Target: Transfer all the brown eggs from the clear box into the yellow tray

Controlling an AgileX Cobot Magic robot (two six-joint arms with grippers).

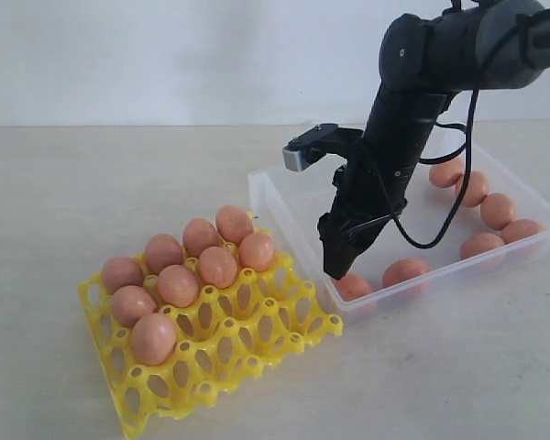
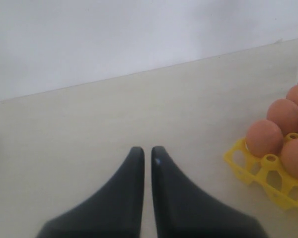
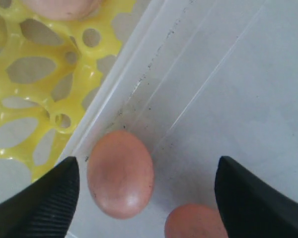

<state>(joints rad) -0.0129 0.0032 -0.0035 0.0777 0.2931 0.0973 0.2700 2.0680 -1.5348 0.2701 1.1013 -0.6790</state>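
Reaching down into the clear box (image 1: 298, 206), the right arm (image 1: 399, 128) holds the right pincer (image 1: 337, 269) low over the box corner nearest the yellow tray (image 1: 257, 339). Its jaws stand wide apart and clamp nothing. In the right wrist view, one of the brown eggs (image 3: 120, 173) lies on the box floor between the two fingers (image 3: 44, 198). It sits much closer to one finger than the other, and I cannot tell whether it touches that finger. A second egg (image 3: 196, 222) lies just beside it, partly cut off by the frame. In the exterior view seven eggs lie in the box: two by the front wall near the pincer and five in a loose curve along the far right side. Nine more sit upright in the tray's cups, packed into its back and left part, while the cups toward the front and the box side stand open. The tray rests on the table (image 1: 92, 183) just beside the box, one corner close to the box's front corner. The left pincer (image 2: 146, 153) hangs over bare table with its jaws together, only a thin slit between them and nothing held. A corner of the tray with several eggs shows off to one side.
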